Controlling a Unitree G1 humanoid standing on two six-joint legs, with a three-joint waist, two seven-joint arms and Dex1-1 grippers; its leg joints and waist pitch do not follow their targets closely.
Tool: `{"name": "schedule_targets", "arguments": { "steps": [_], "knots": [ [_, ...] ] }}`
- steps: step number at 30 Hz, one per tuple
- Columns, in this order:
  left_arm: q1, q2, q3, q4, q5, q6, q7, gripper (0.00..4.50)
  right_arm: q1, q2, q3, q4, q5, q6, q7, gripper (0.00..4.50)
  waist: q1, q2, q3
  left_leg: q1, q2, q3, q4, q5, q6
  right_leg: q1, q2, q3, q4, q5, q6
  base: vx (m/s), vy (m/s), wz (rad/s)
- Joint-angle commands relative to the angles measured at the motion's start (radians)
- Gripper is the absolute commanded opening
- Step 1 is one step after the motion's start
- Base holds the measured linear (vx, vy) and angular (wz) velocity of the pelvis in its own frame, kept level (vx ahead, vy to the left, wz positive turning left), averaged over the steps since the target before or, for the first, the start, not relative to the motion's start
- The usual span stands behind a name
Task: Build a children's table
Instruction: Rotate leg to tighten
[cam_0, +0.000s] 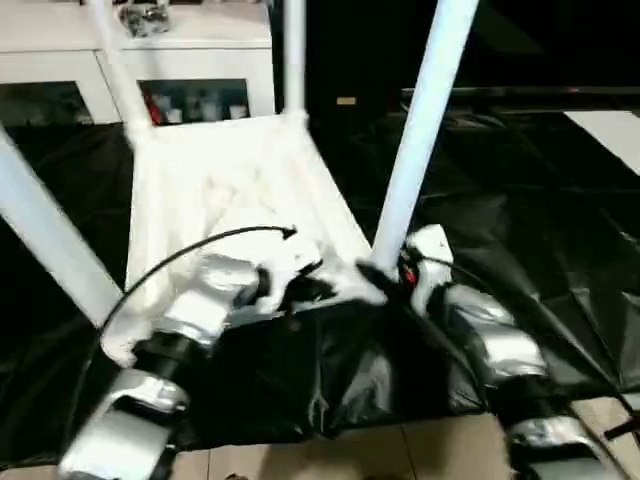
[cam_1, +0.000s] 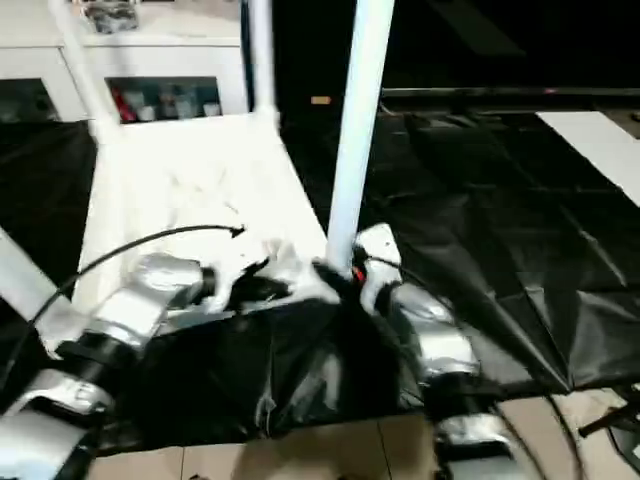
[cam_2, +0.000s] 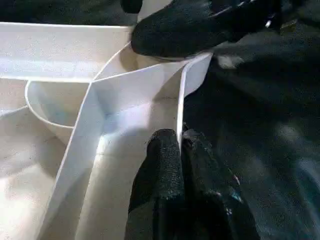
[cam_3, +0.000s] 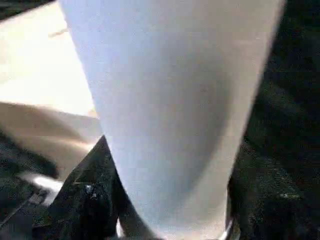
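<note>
The children's table lies upside down on the black-covered work table, its white ribbed top (cam_0: 230, 190) facing up. Several white legs rise from its corners: far left (cam_0: 115, 60), far right (cam_0: 293, 60) and near left (cam_0: 45, 230). The near right leg (cam_0: 420, 120) stands in its corner socket. My right gripper (cam_0: 385, 278) is shut on the base of that leg, with black fingers (cam_3: 85, 195) on either side of the tube (cam_3: 170, 110). My left gripper (cam_0: 310, 285) is shut on the top's near rim (cam_2: 185, 85), pinching the thin wall just beside that corner.
The black cover (cam_0: 520, 220) spreads wrinkled to the right and front. A white cabinet (cam_0: 150, 60) with glass doors stands behind the table. Light floor tiles (cam_0: 400, 450) lie past the work table's front edge. A white sheet (cam_0: 610, 130) lies at the far right.
</note>
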Motion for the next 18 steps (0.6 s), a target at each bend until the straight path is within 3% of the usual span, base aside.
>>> {"name": "schedule_targets", "arguments": {
  "steps": [1, 2, 5, 8, 14, 17, 18],
  "knots": [
    [0.003, -0.085, -0.023, -0.071, -0.021, 0.009, 0.059, 0.00, 0.005, 0.086, 0.099, 0.057, -0.050, -0.010, 0.001, 2.54, 0.003, 0.001, -0.049, 0.008, 0.038, -0.027, -0.074, -0.354, -0.003, 0.029, -0.059, 0.037, -0.091, -0.489, -0.139, 0.000, 0.000, 0.00],
    [0.004, -0.086, -0.024, -0.072, -0.021, 0.010, 0.059, 0.00, 0.005, 0.087, 0.100, 0.058, -0.050, -0.013, 0.001, 3.10, 0.001, 0.001, -0.050, 0.006, 0.037, -0.027, -0.074, -0.355, 0.002, 0.031, -0.058, 0.036, -0.091, -0.479, -0.137, 0.000, 0.000, 0.00],
    [0.010, -0.084, -0.033, -0.081, -0.026, 0.007, 0.051, 0.00, 0.004, 0.088, 0.096, 0.057, -0.039, -0.024, 0.012, 3.21, -0.001, 0.004, -0.051, 0.004, 0.038, -0.027, -0.075, -0.348, 0.007, 0.032, -0.055, 0.039, -0.086, -0.433, -0.150, 0.000, 0.000, 0.00],
    [0.008, -0.057, -0.033, -0.080, -0.031, -0.024, 0.004, 0.00, 0.001, 0.049, 0.097, 0.042, -0.045, -0.043, 0.051, 3.61, -0.001, 0.007, -0.054, 0.001, 0.038, -0.023, -0.074, -0.322, 0.015, 0.037, -0.052, 0.041, -0.074, -0.322, -0.185, 0.000, 0.000, 0.00],
    [-0.006, 0.009, -0.045, -0.060, -0.049, -0.094, -0.137, 0.00, 0.009, -0.059, 0.123, -0.002, -0.018, -0.081, 0.283, 3.61, 0.001, 0.006, -0.064, -0.003, 0.037, -0.018, -0.062, -0.235, 0.055, 0.050, -0.052, 0.042, -0.054, -0.155, -0.242, 0.000, 0.000, 0.00],
    [-0.017, 0.048, -0.052, -0.041, -0.071, -0.147, -0.244, 0.00, 0.025, -0.127, 0.150, -0.061, 0.024, -0.050, 0.464, 3.61, 0.008, 0.004, -0.067, -0.005, 0.036, -0.015, -0.054, -0.165, 0.104, 0.058, -0.048, 0.039, -0.040, -0.034, -0.280, 0.000, 0.000, 0.00],
    [-0.017, 0.052, -0.052, -0.040, -0.075, -0.154, -0.259, 0.00, 0.027, -0.135, 0.154, -0.067, 0.028, -0.043, 0.483, 3.61, 0.014, 0.009, -0.065, -0.003, 0.041, -0.012, -0.054, -0.157, 0.116, 0.054, -0.047, 0.038, -0.037, -0.019, -0.293, 0.000, 0.000, 0.00]
  ]
}}
